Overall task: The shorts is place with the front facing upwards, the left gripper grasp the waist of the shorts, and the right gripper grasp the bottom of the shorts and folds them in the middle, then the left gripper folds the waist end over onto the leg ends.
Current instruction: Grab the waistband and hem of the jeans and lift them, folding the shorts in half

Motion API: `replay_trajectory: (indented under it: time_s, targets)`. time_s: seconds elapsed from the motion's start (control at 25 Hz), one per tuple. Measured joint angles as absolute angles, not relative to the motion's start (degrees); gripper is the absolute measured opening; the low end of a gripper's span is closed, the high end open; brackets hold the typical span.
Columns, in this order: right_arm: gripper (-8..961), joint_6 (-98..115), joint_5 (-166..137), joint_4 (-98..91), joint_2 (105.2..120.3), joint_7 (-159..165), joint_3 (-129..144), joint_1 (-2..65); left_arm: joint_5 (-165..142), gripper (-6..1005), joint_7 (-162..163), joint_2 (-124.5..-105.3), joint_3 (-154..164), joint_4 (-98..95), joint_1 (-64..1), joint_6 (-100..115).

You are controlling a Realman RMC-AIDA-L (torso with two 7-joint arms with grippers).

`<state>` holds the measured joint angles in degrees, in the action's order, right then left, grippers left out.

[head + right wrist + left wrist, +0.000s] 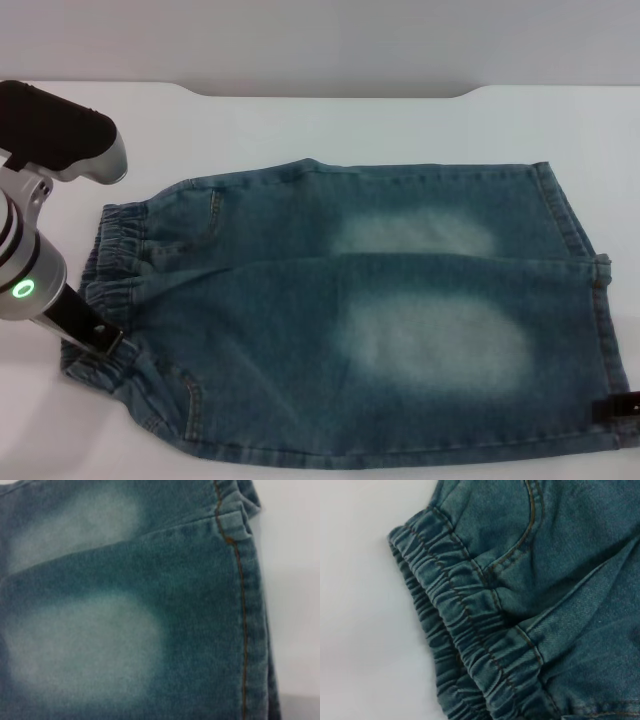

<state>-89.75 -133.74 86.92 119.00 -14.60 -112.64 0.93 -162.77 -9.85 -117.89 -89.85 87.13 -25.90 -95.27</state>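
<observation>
Denim shorts (380,320), front up, spread flat on the white worktop (330,125), waist (110,270) toward the robot's left, leg ends (590,300) toward its right. Nearest: right tool (618,408), a small black tip at the near leg hem's corner, and left tool (88,335), black claw below a silver arm with a green light, set at the near end of the puckered waist; whether either is apart or clamped on the cloth cannot be told. Beyond: far leg panel with faded patch, then bare worktop.
</observation>
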Motion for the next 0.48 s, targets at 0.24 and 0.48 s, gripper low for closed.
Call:
replay_trajectory:
  time_s: [0.24,0.48]
  targets:
    - [507,-89.2,-133.51,85.73,119.0,-14.85,-112.55,1.65,-162.77,67,-9.84,-117.87,-89.92,87.13,-26.05,-95.39]
    - [487,-89.19,-132.9,84.42,119.0,-14.88,-112.44,2.4,-162.78,69,-9.84,-117.86,-90.06,87.16,-26.31,-95.67]
